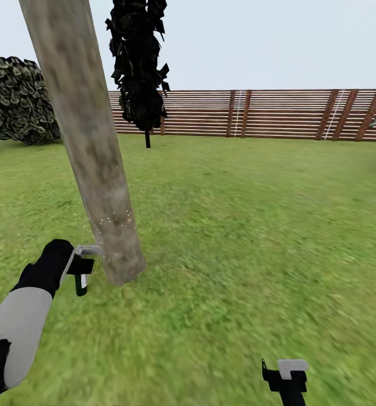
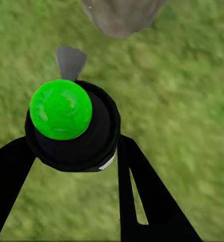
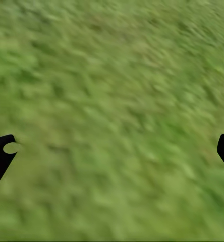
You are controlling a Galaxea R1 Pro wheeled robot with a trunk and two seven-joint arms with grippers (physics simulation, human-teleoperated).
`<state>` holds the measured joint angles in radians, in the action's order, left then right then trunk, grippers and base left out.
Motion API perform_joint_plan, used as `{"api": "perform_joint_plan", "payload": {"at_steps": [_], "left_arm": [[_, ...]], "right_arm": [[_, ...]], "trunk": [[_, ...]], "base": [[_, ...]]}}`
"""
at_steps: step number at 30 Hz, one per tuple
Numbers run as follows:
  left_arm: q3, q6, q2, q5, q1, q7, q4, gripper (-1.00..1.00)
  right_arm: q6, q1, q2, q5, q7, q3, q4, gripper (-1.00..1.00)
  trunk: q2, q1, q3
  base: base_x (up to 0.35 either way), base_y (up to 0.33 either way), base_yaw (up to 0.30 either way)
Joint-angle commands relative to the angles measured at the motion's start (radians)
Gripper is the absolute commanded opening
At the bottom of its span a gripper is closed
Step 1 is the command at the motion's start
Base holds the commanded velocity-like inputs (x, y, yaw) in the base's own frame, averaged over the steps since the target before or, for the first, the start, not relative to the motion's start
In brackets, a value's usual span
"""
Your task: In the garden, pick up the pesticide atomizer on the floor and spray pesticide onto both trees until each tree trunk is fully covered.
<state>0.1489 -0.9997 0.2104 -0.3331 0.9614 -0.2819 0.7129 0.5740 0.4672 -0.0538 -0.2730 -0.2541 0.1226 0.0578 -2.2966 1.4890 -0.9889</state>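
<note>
Atomizer (image 2: pixel 71 121) body hidden in left hand (image 2: pixel 66 166)

tree trunk (image 1: pixel 86 141) cropped above, grass (image 3: pixel 112 101) blurred

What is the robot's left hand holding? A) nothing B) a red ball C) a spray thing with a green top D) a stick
C: the left gripper has its fingers closed around the pesticide atomizer, which has a bright green cap and black body, its grey nozzle aimed toward the tree trunk.
</note>
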Motion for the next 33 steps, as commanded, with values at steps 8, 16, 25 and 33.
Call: {"api": "perform_joint_plan", "payload": {"at_steps": [8,16,25,33], "left_arm": [[0.004,-0.001,-0.1,-0.007,-0.003,-0.005,0.006,-1.0],[0.031,0.002,-0.024,-0.012,-0.042,-0.003,0.002,-1.0],[0.029,0.003,-0.045,-0.01,-0.047,-0.002,0.013,-1.0],[0.032,0.003,0.003,-0.014,-0.047,-0.003,0.006,-1.0]], "right_arm": [[0.003,0.001,0.0,-0.011,-0.004,0.008,-0.001,1.0],[0.003,0.001,0.0,-0.011,-0.004,0.008,-0.001,1.0],[0.003,0.001,0.0,-0.011,-0.004,0.008,-0.001,1.0],[0.003,0.001,0.0,-0.011,-0.002,0.008,-0.001,1.0]], "trunk": [[0.0,0.0,-0.001],[0.0,0.0,-0.001],[0.0,0.0,-0.001],[0.0,0.0,-0.001]], "base": [[0.08,-0.068,0.019],[0.166,-0.209,0.0],[0.004,-0.268,0.129],[0.114,-0.062,0.275]]}}
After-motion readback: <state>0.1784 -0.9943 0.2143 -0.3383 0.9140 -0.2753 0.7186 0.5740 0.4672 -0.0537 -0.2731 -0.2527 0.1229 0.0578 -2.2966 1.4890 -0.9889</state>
